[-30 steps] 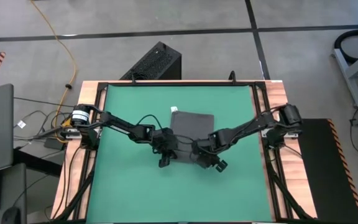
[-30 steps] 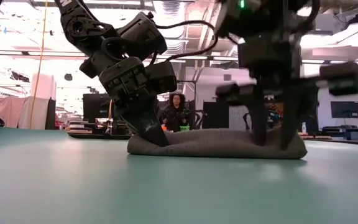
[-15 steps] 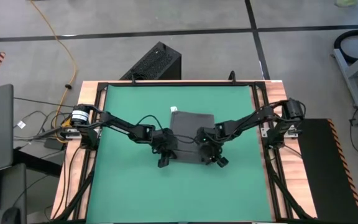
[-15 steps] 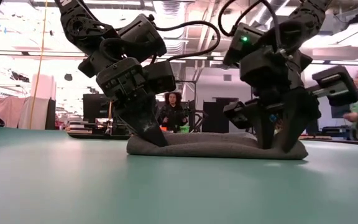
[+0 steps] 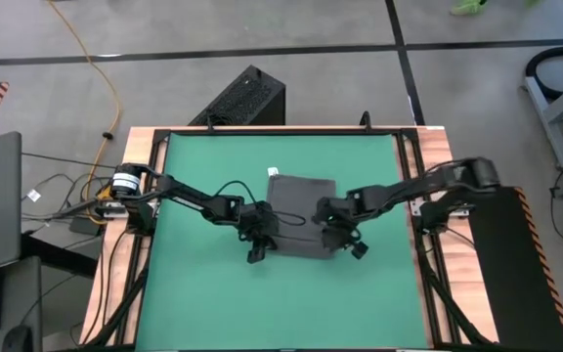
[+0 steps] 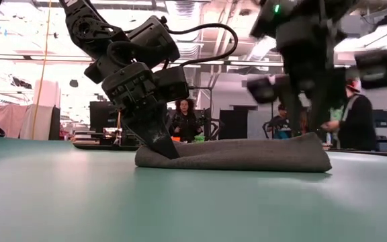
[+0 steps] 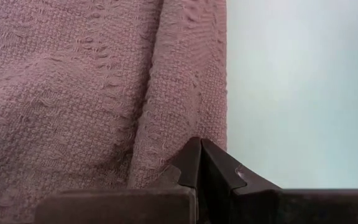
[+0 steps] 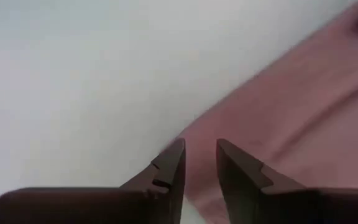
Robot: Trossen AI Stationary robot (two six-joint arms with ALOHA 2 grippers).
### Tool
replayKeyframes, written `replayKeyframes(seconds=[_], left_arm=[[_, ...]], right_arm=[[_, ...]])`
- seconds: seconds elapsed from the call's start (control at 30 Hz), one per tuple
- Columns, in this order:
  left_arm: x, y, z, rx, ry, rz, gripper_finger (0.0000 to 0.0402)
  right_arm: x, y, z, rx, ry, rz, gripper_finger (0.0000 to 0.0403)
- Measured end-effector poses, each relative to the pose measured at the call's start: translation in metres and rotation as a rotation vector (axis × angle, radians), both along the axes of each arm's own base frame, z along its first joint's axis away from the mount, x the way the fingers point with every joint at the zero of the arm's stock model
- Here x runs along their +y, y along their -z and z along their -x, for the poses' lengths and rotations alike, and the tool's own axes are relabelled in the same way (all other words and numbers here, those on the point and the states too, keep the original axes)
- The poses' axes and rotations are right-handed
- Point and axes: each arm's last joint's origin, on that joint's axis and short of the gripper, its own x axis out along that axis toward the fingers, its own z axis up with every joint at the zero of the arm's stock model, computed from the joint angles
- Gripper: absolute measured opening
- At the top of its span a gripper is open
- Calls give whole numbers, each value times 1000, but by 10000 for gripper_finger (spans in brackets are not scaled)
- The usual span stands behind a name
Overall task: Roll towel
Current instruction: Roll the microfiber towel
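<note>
The left pincer (image 6: 161,144) was clamped fully shut on the near left corner of the dark charcoal-grey soft cloth towel (image 5: 301,215), pressing it to the green-matted desk (image 5: 203,284). The towel lay between the pincers, mostly flat, one thick fold along its near edge. The right pincer (image 8: 199,163), partly open and empty, hovered over the right corner. Rolling seemed barely begun.

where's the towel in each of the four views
High view: the towel lies mid-mat, between the two grippers.
Low view: a flat grey strip across the centre, lying on the green mat.
Left wrist view: fills the left and middle, folded edge at the left gripper.
Right wrist view: right side, beyond the right gripper.
Shared landmark: the towel's near edge, where both grippers meet it.
</note>
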Motion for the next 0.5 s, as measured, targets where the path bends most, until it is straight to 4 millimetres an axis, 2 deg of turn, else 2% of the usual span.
replayKeyframes(seconds=[0.13,0.3,0.4,0.5], left_arm=[[1,0,0,-13,27,1,0],[1,-6,-2,-65,34,-10,0],[2,-18,-2,-118,27,-52,0],[3,-33,-1,-176,8,-117,0]], right_arm=[[-6,-28,26,39,72,-20,92],[-14,-45,65,83,341,-156,77],[-17,-53,91,-42,526,-180,70],[-22,-61,117,-316,754,-234,64]])
